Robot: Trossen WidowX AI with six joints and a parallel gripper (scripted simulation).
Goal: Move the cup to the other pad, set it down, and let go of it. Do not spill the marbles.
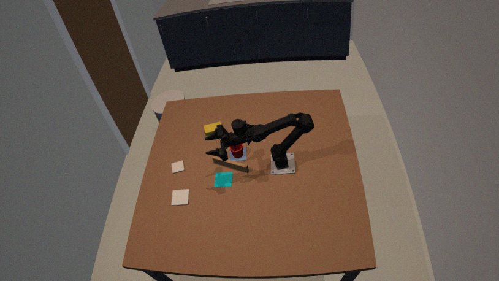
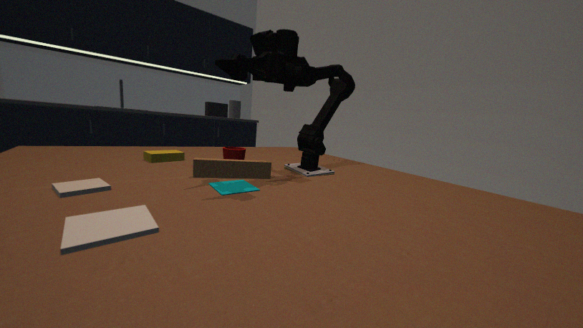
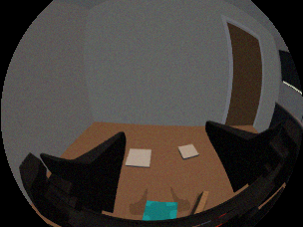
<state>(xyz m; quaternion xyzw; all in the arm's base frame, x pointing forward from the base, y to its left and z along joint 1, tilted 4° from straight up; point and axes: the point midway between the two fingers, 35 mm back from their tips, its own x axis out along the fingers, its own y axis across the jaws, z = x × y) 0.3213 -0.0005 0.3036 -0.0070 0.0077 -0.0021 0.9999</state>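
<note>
The red cup (image 1: 237,151) (image 2: 233,153) stands upright on a pale blue pad (image 1: 244,154); its lower part is hidden behind the wooden bar in the exterior view. I cannot make out any marbles. The other pad, teal (image 1: 223,179) (image 2: 233,187) (image 3: 159,210), lies bare on the near side of the bar. My gripper (image 1: 206,145) (image 2: 218,63) (image 3: 166,131) is open and empty, high above the table, with its fingers pointing away from the arm's base.
A low wooden bar (image 1: 230,164) (image 2: 231,168) (image 3: 200,203) stands between the two pads. A yellow block (image 1: 212,128) (image 2: 163,156) lies beyond the cup. Two white tiles, a smaller one (image 1: 177,166) (image 2: 81,186) (image 3: 188,151) and a larger one (image 1: 179,197) (image 2: 109,226) (image 3: 139,157), lie farther from the base.
</note>
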